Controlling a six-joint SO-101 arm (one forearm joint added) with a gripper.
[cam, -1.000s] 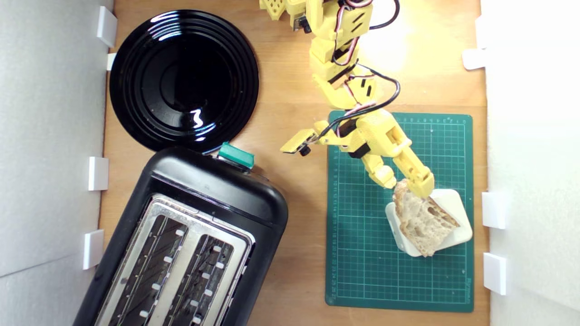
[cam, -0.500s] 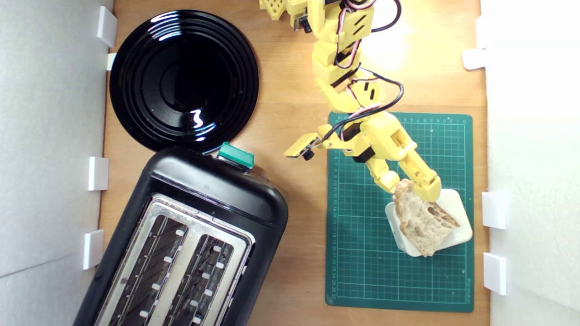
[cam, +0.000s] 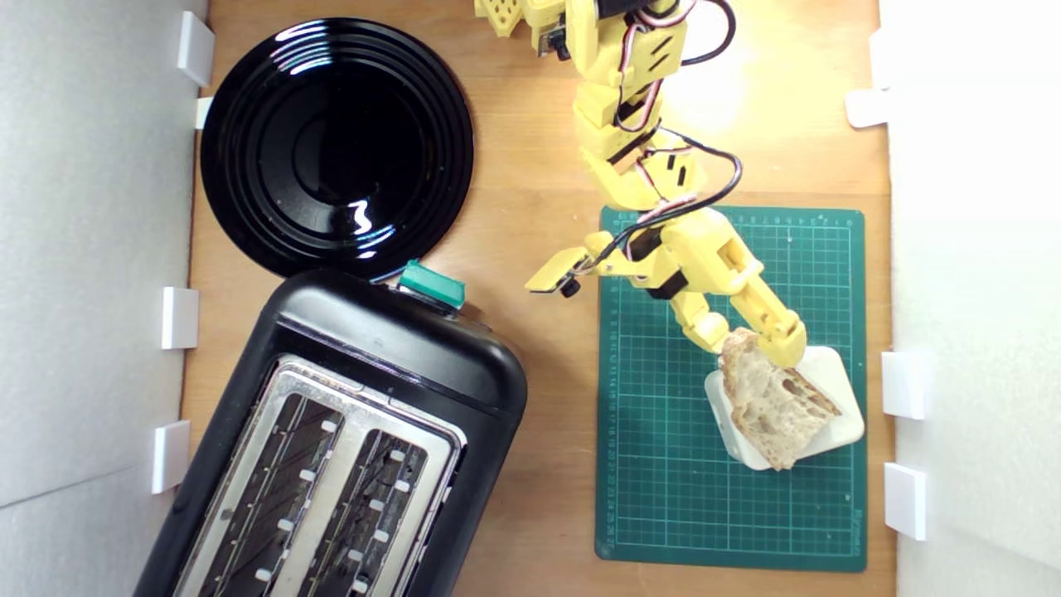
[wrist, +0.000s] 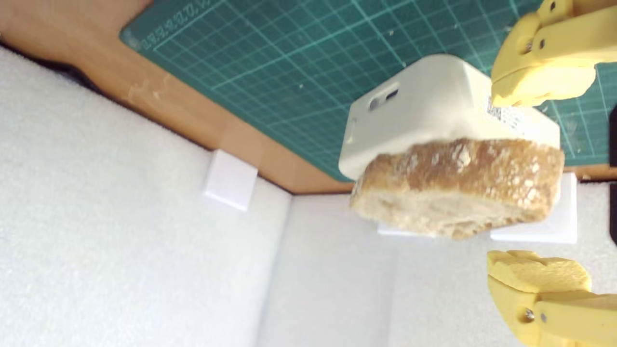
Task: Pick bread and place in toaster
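Wooden tabletop (cam: 539, 497) fills the scene, fenced by pale foam walls (cam: 91, 249) with small white brackets (cam: 179, 317) along their foot. On it lies a green cutting mat (cam: 663, 497) printed with a grid and rows of ruler numbers along its edges, too small to read. On that mat sits a cream rounded-square block (cam: 837, 365), and the bread (cam: 772, 402) lies flat on top of the block, its brown crust overhanging the block's edge in the wrist view.

The yellow gripper (cam: 750, 342) is at the end of the bread nearest the arm. Its fingers (wrist: 540, 79) stand wide apart in the wrist view, one on the block's side of the slice and the other on the far side, with clear gaps between each tip and the crust; they hold nothing. From the exterior view one fingertip overlaps the slice's upper corner, and whether it touches cannot be told.

A small label with dark print shows on the block near the upper finger in the wrist view, too blurred to read.

Well apart from the mat, toward the exterior view's left, stands the toaster (cam: 348, 448), black with a silver top plate, two long slots and a green lever knob (cam: 431, 286). A round glossy black plate (cam: 336, 149) lies just beyond the knob.
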